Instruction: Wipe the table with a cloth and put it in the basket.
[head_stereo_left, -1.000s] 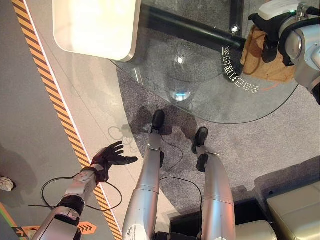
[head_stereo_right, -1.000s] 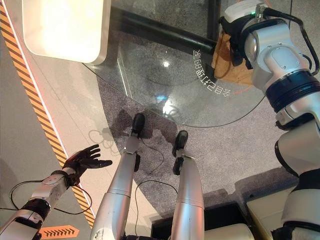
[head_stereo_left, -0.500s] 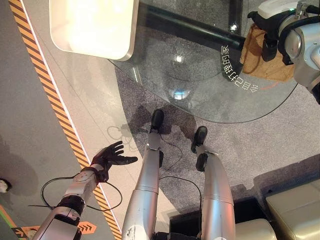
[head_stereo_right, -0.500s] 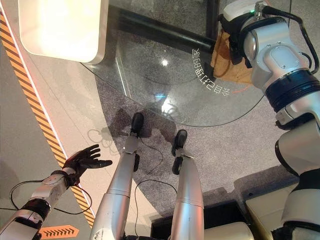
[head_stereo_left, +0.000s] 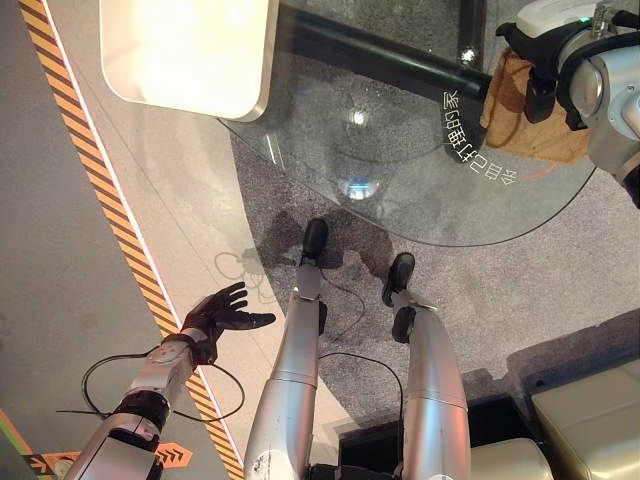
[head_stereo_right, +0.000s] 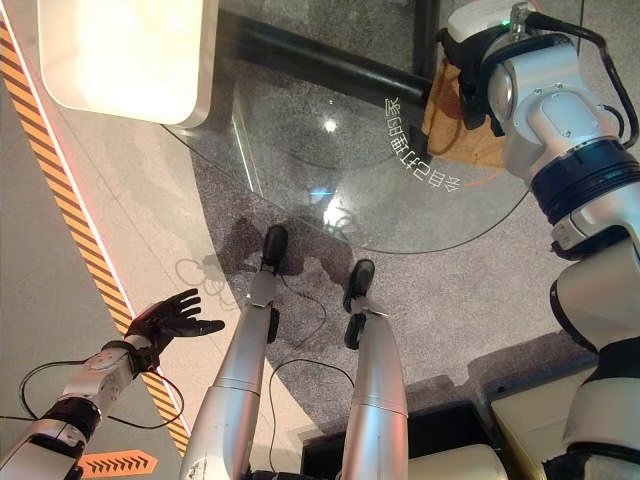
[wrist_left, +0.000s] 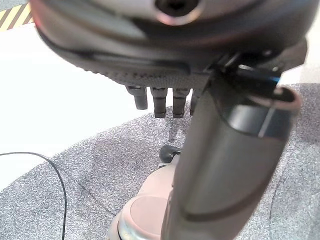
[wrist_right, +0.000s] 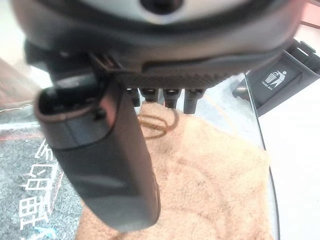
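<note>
One cloth (wrist_right: 200, 180), tan, far right on glass surface (head_stereo_left: 400, 170); my right hand (wrist_right: 165, 95) relaxed above it, left hand (head_stereo_left: 222, 312) idle, fingers spread. Risk: cloth slides over the nearby edge.

One tan cloth (head_stereo_left: 530, 120), one glass table (head_stereo_left: 400, 170), one white tray (head_stereo_left: 190, 50), two robot hands.

A tan cloth (wrist_right: 210, 185) lies on clear glass table (head_stereo_left: 400, 150); orange-black striped tape (head_stereo_left: 110, 215) crosses grey floor (head_stereo_left: 60, 300).
</note>
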